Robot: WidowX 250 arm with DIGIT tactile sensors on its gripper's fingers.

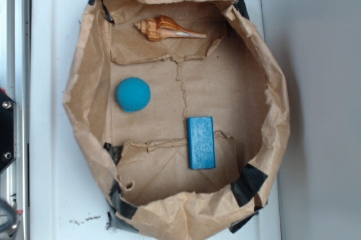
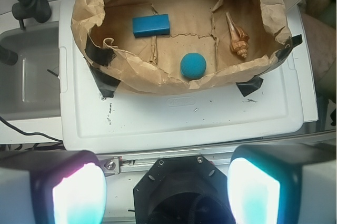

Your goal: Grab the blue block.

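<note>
The blue block (image 1: 201,142) is a flat bright-blue slab lying on the floor of a brown paper bag (image 1: 84,82), toward its lower right. It also shows in the wrist view (image 2: 151,25), in the bag's left part. My gripper (image 2: 166,190) is out of the exterior view. In the wrist view its two fingers (image 2: 79,192) stand wide apart with nothing between them, high above and well short of the bag, over the robot's black base.
A teal-blue ball (image 1: 133,94) and a brown spiral seashell (image 1: 166,29) also lie in the bag. The bag's crumpled walls stand up all round, taped with black tape (image 1: 248,183). It rests on a white lid (image 1: 51,53). A grey sink (image 2: 26,76) lies left in the wrist view.
</note>
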